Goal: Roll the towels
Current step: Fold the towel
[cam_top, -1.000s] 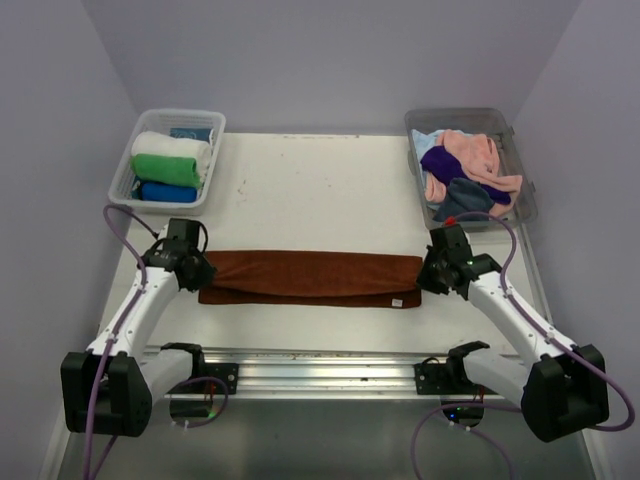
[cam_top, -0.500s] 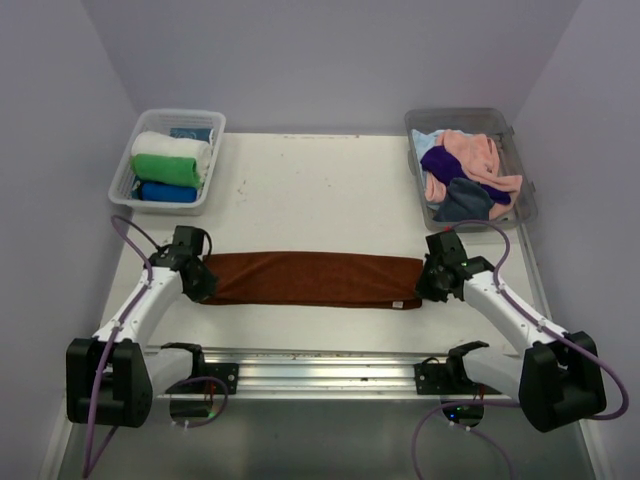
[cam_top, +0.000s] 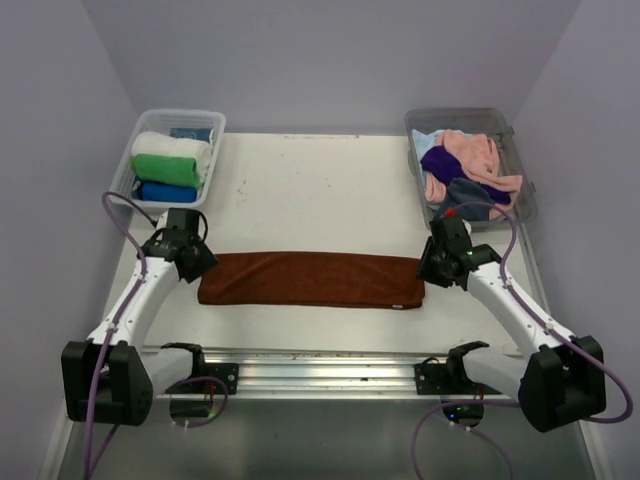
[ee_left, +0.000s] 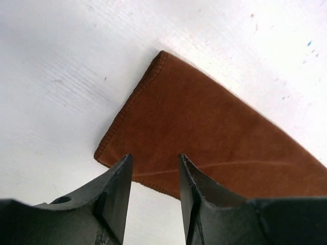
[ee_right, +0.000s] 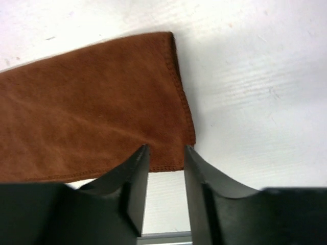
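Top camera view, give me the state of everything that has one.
rust-brown towel: folded into a long strip, flat, not rolled
left gripper: open, holding nothing
right gripper: open, holding nothing
white, green and blue towels: rolled, in left bin
remaining towels: loose, heaped in right bin

Rust-brown towel [cam_top: 310, 279], folded flat in a long strip, three rolled towels [cam_top: 172, 166] back left, crumpled towels [cam_top: 465, 170] back right

place: robot lab cell | signs: bare lilac walls [cam_top: 330, 60], white table [cam_top: 320, 190], aluminium mounting rail [cam_top: 320, 372], cabled arms [cam_top: 140, 300]
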Robot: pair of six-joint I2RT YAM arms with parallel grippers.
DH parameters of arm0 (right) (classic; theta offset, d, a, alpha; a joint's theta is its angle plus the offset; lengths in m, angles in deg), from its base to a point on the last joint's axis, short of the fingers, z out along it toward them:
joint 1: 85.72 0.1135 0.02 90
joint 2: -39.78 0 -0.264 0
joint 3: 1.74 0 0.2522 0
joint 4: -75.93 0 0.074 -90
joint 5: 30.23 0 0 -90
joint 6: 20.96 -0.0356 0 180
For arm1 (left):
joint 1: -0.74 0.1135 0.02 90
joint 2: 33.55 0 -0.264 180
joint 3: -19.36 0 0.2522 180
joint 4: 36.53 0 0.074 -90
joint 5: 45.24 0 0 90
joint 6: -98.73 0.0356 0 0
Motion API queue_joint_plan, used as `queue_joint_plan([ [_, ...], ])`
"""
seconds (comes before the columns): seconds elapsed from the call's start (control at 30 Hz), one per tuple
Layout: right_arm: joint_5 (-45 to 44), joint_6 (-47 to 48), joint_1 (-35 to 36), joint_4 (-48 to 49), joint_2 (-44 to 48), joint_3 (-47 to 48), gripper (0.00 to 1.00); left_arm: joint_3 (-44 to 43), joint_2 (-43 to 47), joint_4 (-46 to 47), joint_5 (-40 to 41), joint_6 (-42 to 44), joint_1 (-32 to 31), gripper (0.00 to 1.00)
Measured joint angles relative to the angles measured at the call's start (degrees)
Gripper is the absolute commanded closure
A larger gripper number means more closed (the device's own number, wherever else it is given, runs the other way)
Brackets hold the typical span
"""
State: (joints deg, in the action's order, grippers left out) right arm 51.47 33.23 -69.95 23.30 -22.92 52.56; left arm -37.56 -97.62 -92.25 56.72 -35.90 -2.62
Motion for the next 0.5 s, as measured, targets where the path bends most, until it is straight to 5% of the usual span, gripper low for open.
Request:
queue_joint_plan([
  [0.17,2.78,1.92,0.02,2.14,-4.13,2.32,0.79,-0.81,-2.71,0.9,0.24,1.38,0.0,0.54],
  [0.5,8.04,2.78,0.83,7.17,-12.46,-0.33,0.84,2.49,-11.1,5.09,-1.01,2.58,0.0,0.51],
])
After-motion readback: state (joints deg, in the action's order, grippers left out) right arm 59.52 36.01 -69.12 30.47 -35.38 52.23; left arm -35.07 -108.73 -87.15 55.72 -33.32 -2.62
